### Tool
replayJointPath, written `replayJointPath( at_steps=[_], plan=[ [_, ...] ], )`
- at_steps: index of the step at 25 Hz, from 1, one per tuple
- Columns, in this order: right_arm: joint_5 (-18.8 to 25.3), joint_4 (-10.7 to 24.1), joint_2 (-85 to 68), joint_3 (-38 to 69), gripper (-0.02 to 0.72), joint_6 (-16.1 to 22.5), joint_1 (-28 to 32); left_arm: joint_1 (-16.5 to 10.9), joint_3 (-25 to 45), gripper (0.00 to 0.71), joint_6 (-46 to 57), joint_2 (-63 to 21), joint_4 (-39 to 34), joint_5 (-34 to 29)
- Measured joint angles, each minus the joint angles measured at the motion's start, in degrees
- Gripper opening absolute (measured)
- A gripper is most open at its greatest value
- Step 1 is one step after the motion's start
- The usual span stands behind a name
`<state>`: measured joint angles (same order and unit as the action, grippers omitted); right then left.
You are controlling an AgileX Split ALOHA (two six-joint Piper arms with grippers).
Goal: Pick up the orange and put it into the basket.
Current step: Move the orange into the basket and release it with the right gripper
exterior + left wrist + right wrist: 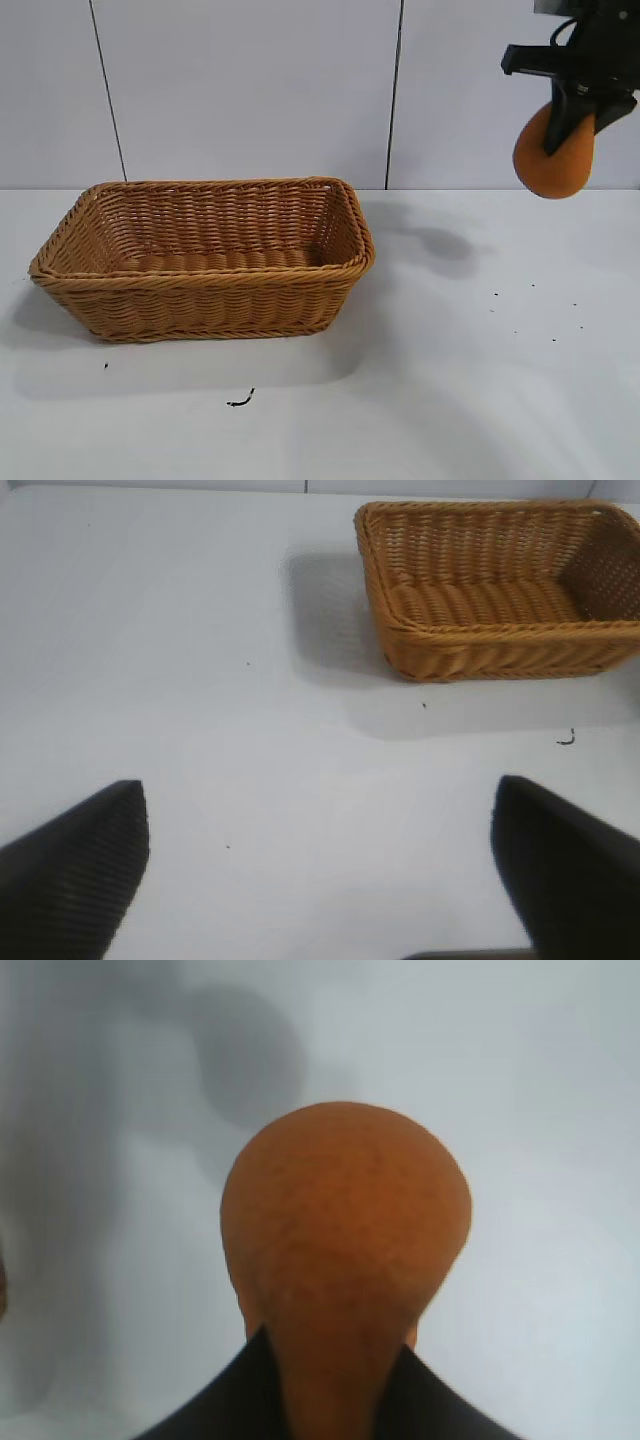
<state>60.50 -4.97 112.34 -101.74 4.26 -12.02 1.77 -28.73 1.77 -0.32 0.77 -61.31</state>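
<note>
Right tool [572,118] clamps orange [553,165] midair, well right of basket [205,285] w/ nothing inside.

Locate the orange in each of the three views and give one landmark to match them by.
Exterior view: the orange hangs at upper right, held in the right gripper, above the table.
Left wrist view: not in it.
Right wrist view: it fills the centre, over the white table.
Shared landmark: the basket, also in the left wrist view.

Exterior level, frontal; left wrist shares basket [205,255]; right wrist close.
</note>
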Motion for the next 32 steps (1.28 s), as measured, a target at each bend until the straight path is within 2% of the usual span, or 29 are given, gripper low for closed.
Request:
replayJointPath(
  at_steps=[7, 8, 11, 15, 20, 30, 32],
  plan=[
    [-5.67, -0.05, 0.05, -0.36, 0.052, 2.78, -10.99, 0.0, 0.0, 0.666, 0.0, 0.0, 0.0, 0.0],
    [-5.67, -0.05, 0.05, -0.36, 0.052, 2.78, -10.99, 0.0, 0.0, 0.666, 0.0, 0.0, 0.0, 0.0],
    [-11.4, -0.23, 1.1, -0.36, 0.052, 4.5, -17.06, 0.0, 0.0, 0.666, 0.0, 0.0, 0.0, 0.0],
    [-15.4, -0.4, 4.49, -0.36, 0.052, 5.65, -20.92, 0.0, 0.0, 0.666, 0.0, 0.0, 0.0, 0.0],
    [-19.1, -1.34, 11.29, -0.36, 0.052, 5.76, -23.25, 0.0, 0.0, 0.666, 0.0, 0.0, 0.0, 0.0],
    [-23.73, -1.7, 18.31, -0.36, 0.053, 5.89, -23.37, 0.0, 0.0, 0.666, 0.0, 0.0, 0.0, 0.0],
    [-23.73, -1.7, 18.31, -0.36, 0.12, 5.89, -23.37, 0.0, 0.0, 0.666, 0.0, 0.0, 0.0, 0.0]
  ],
)
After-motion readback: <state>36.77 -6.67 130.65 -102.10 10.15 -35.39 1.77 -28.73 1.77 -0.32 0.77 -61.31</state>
